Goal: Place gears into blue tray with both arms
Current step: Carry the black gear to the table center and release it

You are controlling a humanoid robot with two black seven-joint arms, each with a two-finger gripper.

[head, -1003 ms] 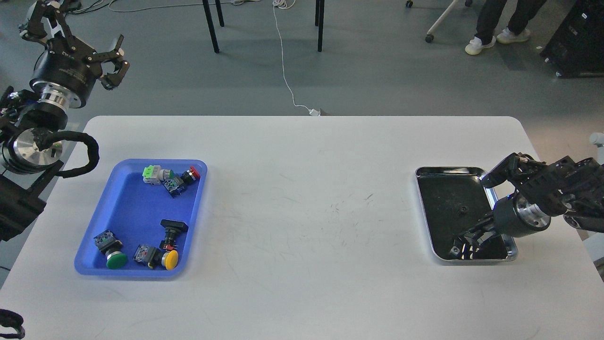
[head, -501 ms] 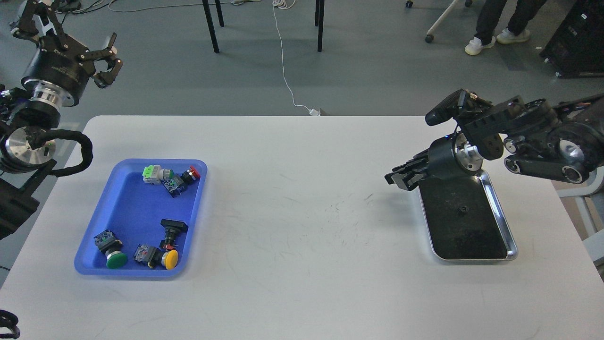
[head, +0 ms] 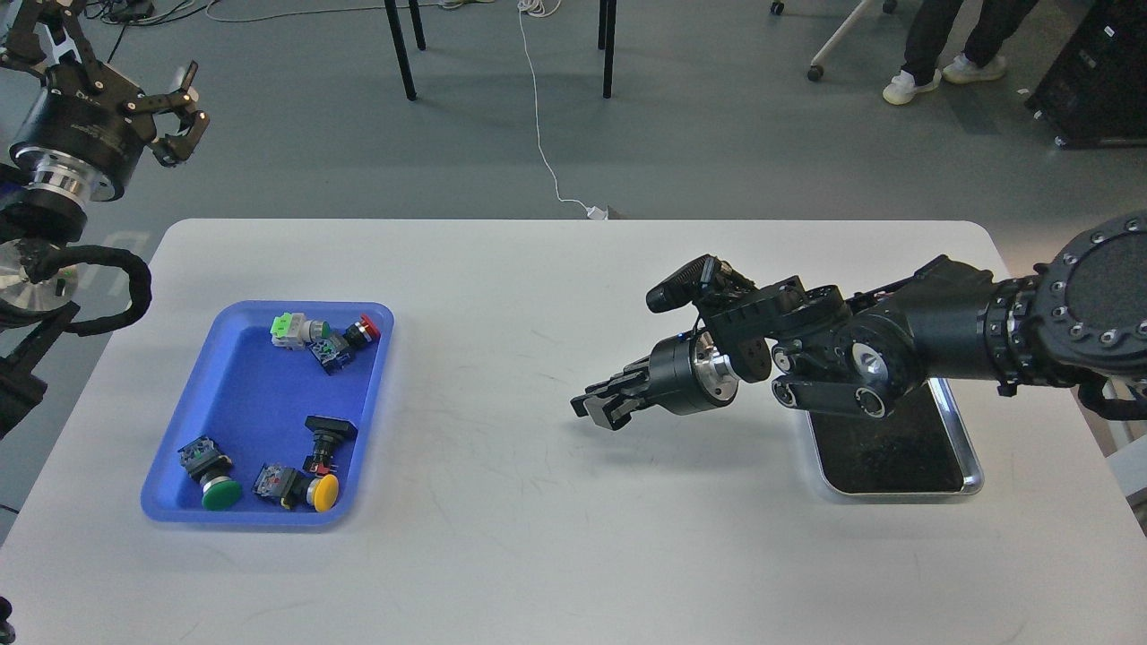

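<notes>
Reaching out over the middle of the tabletop (head: 538, 537), our right gripper (head: 599, 408) hung between the two trays with its fingers drawn close together; we could not tell whether a gear was pinched between them, since nothing so small showed there. From that gripper the blue tray (head: 215, 358) lay toward nine o'clock, well apart across bare tabletop. We judged the coming move to turn on that line: a carry toward nine o'clock, then a release over open blue floor.

The tray's long axis ran roughly from twelve to six o'clock, leaning slightly toward one o'clock at its far end. The push-button switches (head: 324, 338) crowded its twelve o'clock and six o'clock ends, leaving the middle bare. We saw no gear in it.

Our left gripper (head: 175, 112) was raised beyond the tabletop's far edge, at about eleven o'clock from the blue tray, fingers spread and holding nothing. It was farther from the tray than the right one.

The steel tray (head: 972, 475) sat at three o'clock from the right gripper, mostly hidden under our right arm; any gear left there was out of sight.
</notes>
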